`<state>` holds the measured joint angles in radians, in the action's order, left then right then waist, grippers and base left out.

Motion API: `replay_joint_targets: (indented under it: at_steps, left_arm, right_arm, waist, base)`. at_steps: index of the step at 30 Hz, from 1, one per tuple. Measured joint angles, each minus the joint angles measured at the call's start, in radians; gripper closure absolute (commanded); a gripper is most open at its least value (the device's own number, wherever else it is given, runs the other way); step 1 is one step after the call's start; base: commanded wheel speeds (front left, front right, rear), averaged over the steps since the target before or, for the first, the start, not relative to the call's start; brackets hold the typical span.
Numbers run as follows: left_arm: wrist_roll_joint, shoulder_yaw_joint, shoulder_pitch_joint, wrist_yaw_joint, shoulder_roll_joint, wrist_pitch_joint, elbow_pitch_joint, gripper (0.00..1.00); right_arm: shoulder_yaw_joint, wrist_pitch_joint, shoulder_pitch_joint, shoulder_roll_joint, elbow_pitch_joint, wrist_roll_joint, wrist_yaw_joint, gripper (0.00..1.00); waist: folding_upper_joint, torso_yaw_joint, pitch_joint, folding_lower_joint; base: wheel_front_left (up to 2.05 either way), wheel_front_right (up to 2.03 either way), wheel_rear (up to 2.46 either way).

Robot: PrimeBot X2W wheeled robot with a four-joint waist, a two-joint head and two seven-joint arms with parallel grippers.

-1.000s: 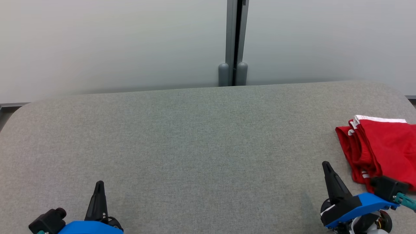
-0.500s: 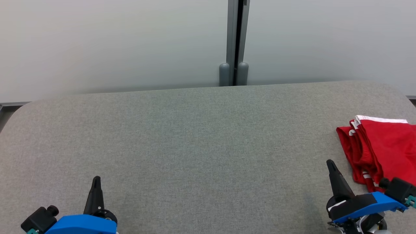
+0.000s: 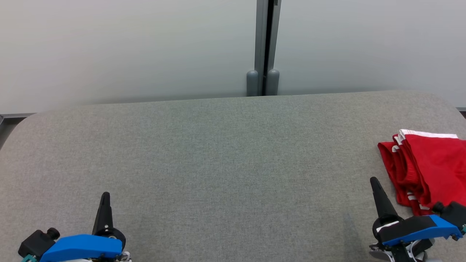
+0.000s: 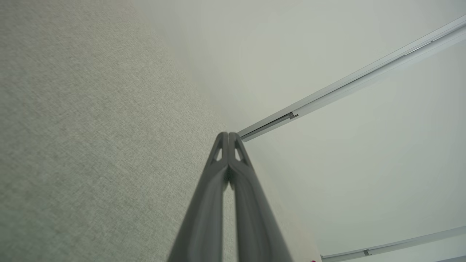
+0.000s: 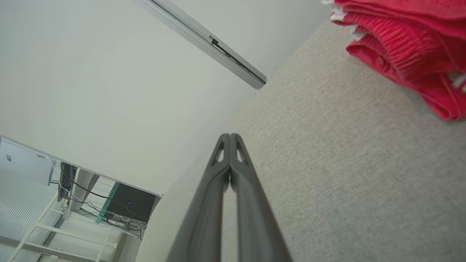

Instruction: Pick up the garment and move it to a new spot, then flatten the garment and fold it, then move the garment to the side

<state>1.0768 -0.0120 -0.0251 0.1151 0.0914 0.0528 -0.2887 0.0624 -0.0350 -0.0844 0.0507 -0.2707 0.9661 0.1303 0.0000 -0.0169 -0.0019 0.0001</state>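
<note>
A red garment (image 3: 429, 167) with white trim lies folded at the right edge of the grey fabric table (image 3: 225, 160); the right wrist view shows its stacked folds (image 5: 404, 47) at the upper right. My right gripper (image 3: 374, 181) is shut with nothing in it, low at the right, just left of the garment and apart from it. Its two fingers (image 5: 230, 140) meet at the tips. My left gripper (image 3: 105, 195) stands shut and empty at the lower left, far from the garment, its fingers (image 4: 228, 138) pressed together over the table.
A pale partition wall (image 3: 127, 47) with a grey vertical post (image 3: 263, 47) rises behind the table's far edge. The right wrist view catches a dark box with cables (image 5: 127, 202) beyond the table.
Both grippers have edged slightly up in the head view. The right one slid slightly right and up, toward the garment. The garment has stayed in place.
</note>
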Motion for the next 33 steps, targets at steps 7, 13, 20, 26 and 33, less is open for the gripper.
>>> replay_joint_targets:
  at_steps: [7, 13, 20, 26, 33]
  left_arm:
    - [0.066, -0.010, -0.011, 0.001, -0.004, -0.021, 0.005, 1.00]
    - [0.119, -0.019, -0.019, 0.002, -0.007, -0.039, 0.009, 1.00]
    - [0.177, -0.035, -0.024, 0.004, -0.012, -0.057, 0.014, 1.00]
    - [0.223, -0.042, -0.035, 0.005, -0.018, -0.071, 0.017, 1.00]
    - [0.275, -0.050, -0.039, 0.006, -0.023, -0.088, 0.022, 1.00]
  right_arm:
    - [0.007, -0.009, -0.004, 0.000, 0.002, 0.079, 0.000, 1.00]
    - [0.011, -0.017, -0.004, 0.000, 0.004, 0.142, 0.000, 1.00]
    - [0.017, -0.025, -0.005, 0.000, 0.007, 0.212, 0.000, 1.00]
    - [0.021, -0.034, -0.006, 0.000, 0.009, 0.270, 0.000, 1.00]
    - [0.027, -0.041, -0.009, 0.000, 0.012, 0.332, 0.000, 1.00]
  waist:
    - [0.0000, 0.002, 0.000, -0.0001]
    - [0.0000, 0.003, 0.001, -0.0001]
    - [0.0000, 0.005, 0.001, -0.0001]
    - [0.0000, 0.006, 0.002, -0.0001]
    - [0.0000, 0.007, 0.002, -0.0001]
  base:
    - [0.00, 0.00, 0.00]
    - [0.00, 0.00, 0.00]
    - [0.00, 0.00, 0.00]
    - [0.00, 0.00, 0.00]
    - [0.00, 0.00, 0.00]
